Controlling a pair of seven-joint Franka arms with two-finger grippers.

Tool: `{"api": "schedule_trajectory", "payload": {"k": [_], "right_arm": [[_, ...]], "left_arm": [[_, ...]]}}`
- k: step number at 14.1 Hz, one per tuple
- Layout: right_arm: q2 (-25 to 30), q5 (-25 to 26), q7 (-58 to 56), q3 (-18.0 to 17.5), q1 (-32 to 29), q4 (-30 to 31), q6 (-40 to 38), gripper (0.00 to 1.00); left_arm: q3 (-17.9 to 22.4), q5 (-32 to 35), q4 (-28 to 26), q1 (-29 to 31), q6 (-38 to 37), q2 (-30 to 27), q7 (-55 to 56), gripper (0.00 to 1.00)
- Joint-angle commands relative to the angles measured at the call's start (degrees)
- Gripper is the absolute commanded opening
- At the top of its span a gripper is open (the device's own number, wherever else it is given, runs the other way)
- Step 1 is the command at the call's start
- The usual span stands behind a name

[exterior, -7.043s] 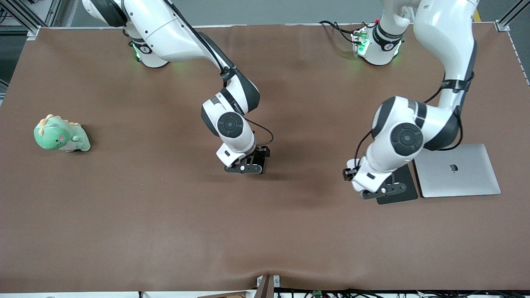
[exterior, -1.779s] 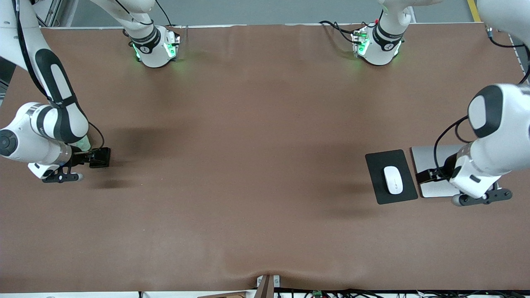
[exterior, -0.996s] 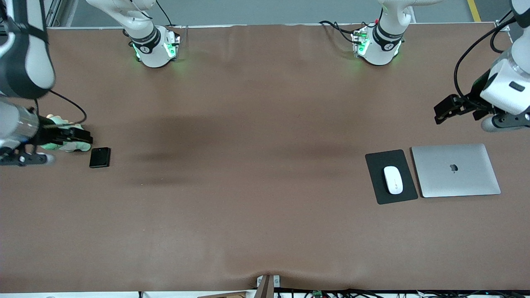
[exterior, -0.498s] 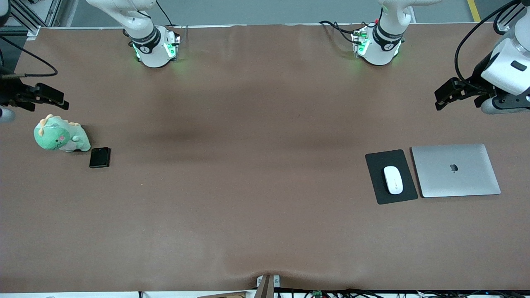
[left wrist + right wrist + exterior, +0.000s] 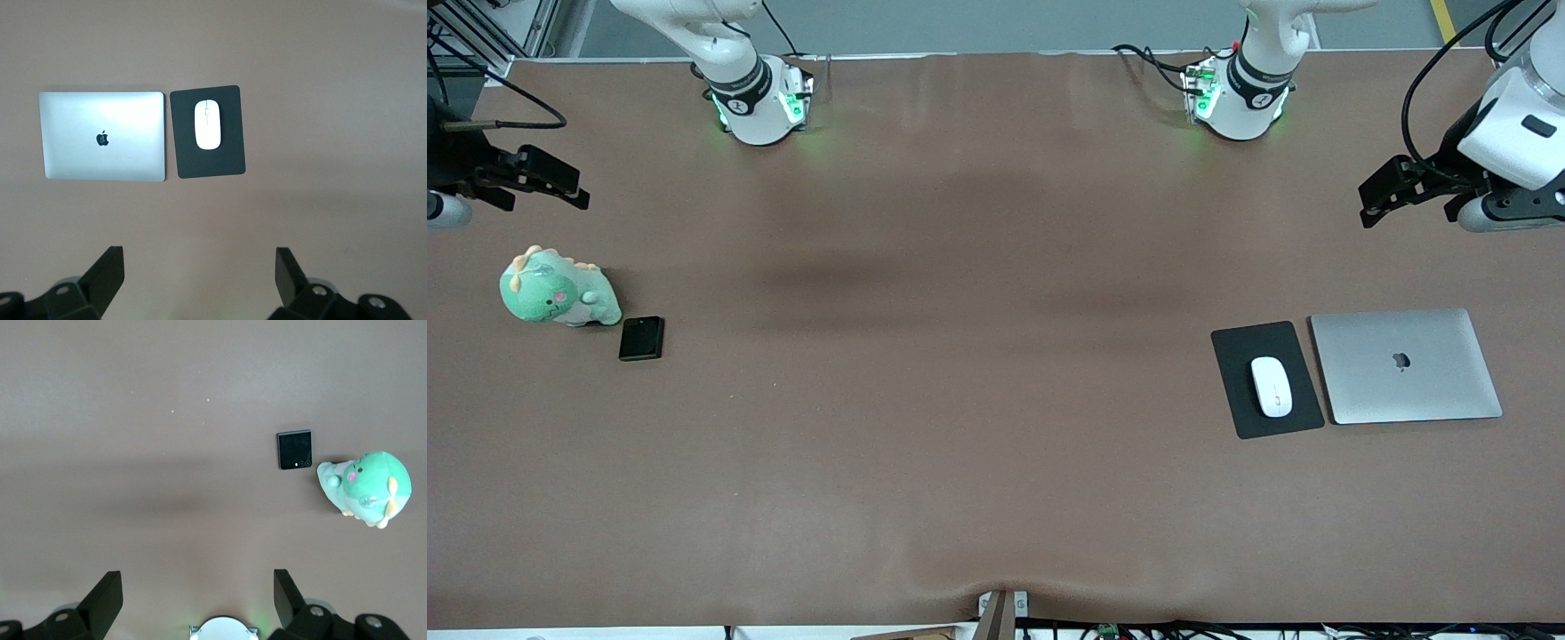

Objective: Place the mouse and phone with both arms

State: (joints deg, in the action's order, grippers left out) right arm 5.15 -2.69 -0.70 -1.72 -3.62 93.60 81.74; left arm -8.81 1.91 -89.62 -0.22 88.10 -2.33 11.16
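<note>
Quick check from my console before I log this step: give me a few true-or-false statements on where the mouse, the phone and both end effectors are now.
1. The mouse lies on the black mat. True.
2. The phone is gripped by the right end effector. False: it lies on the table beside the green plush toy, and that end effector is up in the air, open and empty.
3. The laptop is closed and sits beside the mat, toward the left arm's end of the table. True.
4. The left end effector is shut on the mouse. False: it is open, holds nothing, and is over bare table.
5. The phone rests on the laptop. False: they lie at different ends of the table.
</note>
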Motion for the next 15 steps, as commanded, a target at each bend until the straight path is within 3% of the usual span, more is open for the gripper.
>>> {"api": "schedule_trajectory", "payload": {"k": [1, 15], "right_arm": [[2.6, -0.3, 0.2, 0.1, -0.1, 0.9, -1.8, 1.00], [2.5, 0.3, -0.2, -0.2, 0.2, 0.4, -2.2, 1.00]], "left_arm": [[0.6, -1.2, -1.1, -0.2, -0.6, -1.5, -1.1, 1.00], [0.9, -2.1, 0.2, 1.8, -2.9, -1.4, -1.5, 1.00]]}}
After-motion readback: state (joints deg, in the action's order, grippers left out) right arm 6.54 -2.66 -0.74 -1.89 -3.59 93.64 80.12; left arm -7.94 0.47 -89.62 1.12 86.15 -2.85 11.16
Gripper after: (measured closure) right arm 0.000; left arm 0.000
